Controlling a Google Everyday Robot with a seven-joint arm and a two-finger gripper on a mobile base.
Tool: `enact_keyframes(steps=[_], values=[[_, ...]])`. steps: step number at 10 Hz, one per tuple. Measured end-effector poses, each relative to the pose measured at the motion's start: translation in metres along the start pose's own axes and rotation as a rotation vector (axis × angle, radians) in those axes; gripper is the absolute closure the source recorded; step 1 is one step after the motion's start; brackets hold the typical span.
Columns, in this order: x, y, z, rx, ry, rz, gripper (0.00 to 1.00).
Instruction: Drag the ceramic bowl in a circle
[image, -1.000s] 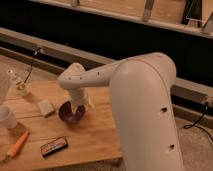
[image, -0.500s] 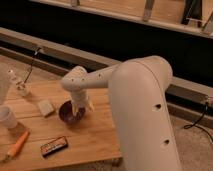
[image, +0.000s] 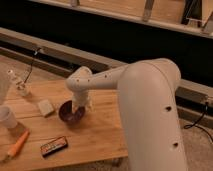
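The ceramic bowl (image: 70, 113) is dark purple-maroon and sits on the wooden table (image: 100, 132) near its middle. My white arm reaches down from the right, and the gripper (image: 80, 107) is at the bowl's right rim, touching or inside it. The arm's wrist hides the right part of the bowl.
A pale square block (image: 45, 107) lies left of the bowl. A white cup (image: 6, 118) stands at the left edge. An orange carrot-like item (image: 18, 144) and a dark snack bar (image: 53, 146) lie near the front. A small clear bottle (image: 19, 84) stands at the back left.
The gripper has moved down slightly; the bowl is in about the same place on the table.
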Motion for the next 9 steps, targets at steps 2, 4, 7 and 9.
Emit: enact_keyframes(steps=[2,4,7,9], values=[[0.001,0.005,0.004,0.007,0.005,-0.021,0.36],[0.000,0.010,0.007,0.014,0.008,-0.036,0.49],[0.000,0.016,0.010,0.020,0.016,-0.051,0.80],[0.000,0.019,0.010,0.031,0.024,-0.066,0.97]])
